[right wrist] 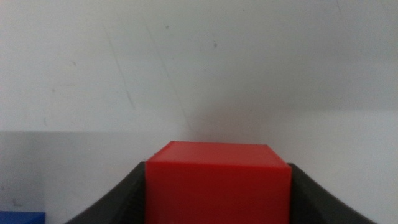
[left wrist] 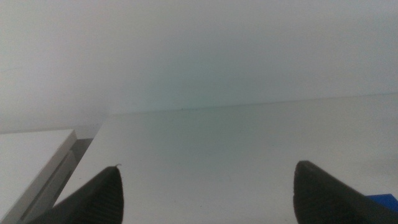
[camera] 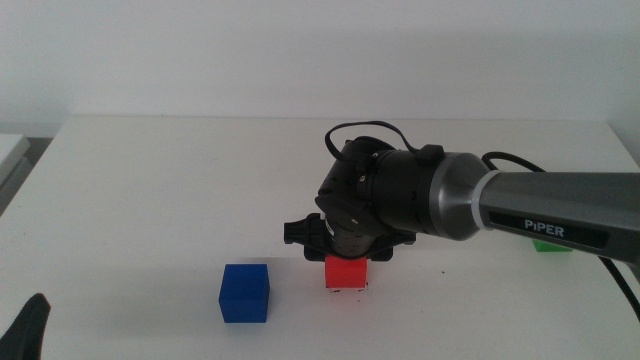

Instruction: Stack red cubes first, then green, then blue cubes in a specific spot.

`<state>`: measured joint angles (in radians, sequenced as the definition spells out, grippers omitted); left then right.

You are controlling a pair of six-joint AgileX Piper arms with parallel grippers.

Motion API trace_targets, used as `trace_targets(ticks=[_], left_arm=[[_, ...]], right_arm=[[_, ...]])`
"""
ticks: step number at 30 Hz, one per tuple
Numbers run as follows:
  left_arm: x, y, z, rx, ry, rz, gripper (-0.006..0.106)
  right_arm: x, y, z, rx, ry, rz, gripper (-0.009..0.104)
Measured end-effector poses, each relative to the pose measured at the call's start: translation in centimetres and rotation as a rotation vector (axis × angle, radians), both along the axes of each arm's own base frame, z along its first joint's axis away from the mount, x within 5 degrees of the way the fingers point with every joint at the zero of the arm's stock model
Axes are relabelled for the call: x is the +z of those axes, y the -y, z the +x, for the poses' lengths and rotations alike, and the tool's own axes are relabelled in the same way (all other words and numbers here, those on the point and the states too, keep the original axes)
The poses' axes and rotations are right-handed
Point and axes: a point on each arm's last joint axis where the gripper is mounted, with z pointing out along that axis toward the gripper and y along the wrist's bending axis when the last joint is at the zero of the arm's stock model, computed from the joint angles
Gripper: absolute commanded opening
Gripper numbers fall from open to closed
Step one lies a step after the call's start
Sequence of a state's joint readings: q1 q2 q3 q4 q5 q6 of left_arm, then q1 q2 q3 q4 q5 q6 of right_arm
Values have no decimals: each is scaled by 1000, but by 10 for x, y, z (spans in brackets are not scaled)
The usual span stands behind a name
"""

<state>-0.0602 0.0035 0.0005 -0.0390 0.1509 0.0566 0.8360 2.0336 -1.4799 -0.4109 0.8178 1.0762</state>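
Right gripper (camera: 347, 262) clamped on red cube (camera: 347, 273), just right of blue cube (camera: 245, 293); left gripper (left wrist: 208, 193) jaws apart.

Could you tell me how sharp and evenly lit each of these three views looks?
Middle view: crisp, even light, soft shadow under the red cube held by the right gripper. Left wrist view: hazy, left gripper open. Right wrist view: red cube sharp, table slightly soft.
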Motion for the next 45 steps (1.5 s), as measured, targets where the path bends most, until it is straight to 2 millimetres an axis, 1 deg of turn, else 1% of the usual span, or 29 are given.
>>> trace_targets(ticks=[7, 22, 23, 24, 27, 29, 30, 31, 32, 33, 34, 36, 38, 39, 41, 42, 44, 45], left_arm=[[0, 0, 0, 0, 0, 0, 94], [0, 0, 0, 0, 0, 0, 94], [0, 0, 0, 0, 0, 0, 94], [0, 0, 0, 0, 0, 0, 94], [0, 0, 0, 0, 0, 0, 94], [0, 0, 0, 0, 0, 0, 94], [0, 0, 0, 0, 0, 0, 94], [0, 0, 0, 0, 0, 0, 94], [0, 0, 0, 0, 0, 0, 94], [0, 0, 0, 0, 0, 0, 94], [0, 0, 0, 0, 0, 0, 94], [0, 0, 0, 0, 0, 0, 94], [0, 0, 0, 0, 0, 0, 94], [0, 0, 0, 0, 0, 0, 94], [0, 0, 0, 0, 0, 0, 94], [0, 0, 0, 0, 0, 0, 94], [0, 0, 0, 0, 0, 0, 94], [0, 0, 0, 0, 0, 0, 94]], right_arm=[[-10, -1, 1, 1, -15, -16, 7], [-11, -1, 3, -4, 1, -23, 7], [-11, -1, 3, -5, 1, -23, 53], [-11, -1, 3, -5, 1, -23, 59], [-11, -1, 3, -5, 1, -23, 70], [-9, -1, 2, 2, 0, -20, 71], [-5, -1, 1, 8, -3, -11, 71], [1, 0, -1, 19, -2, -2, 71], [13, 2, -4, 37, 6, 12, 71], [30, 5, -7, 63, 22, 24, 71], [47, 10, -9, 84, 43, 34, 71], [92, 31, -13, 125, 111, 54, 71], [132, 62, -15, 133, 174, 63, 71], [148, 81, -14, 130, 196, 53, 71], [167, 119, -8, 102, 217, 21, 71], [172, 138, -7, 89, 215, 4, 71], [170, 170, -5, 69, 189, -23, 71], [166, 187, -3, 54, 169, -36, 71]])
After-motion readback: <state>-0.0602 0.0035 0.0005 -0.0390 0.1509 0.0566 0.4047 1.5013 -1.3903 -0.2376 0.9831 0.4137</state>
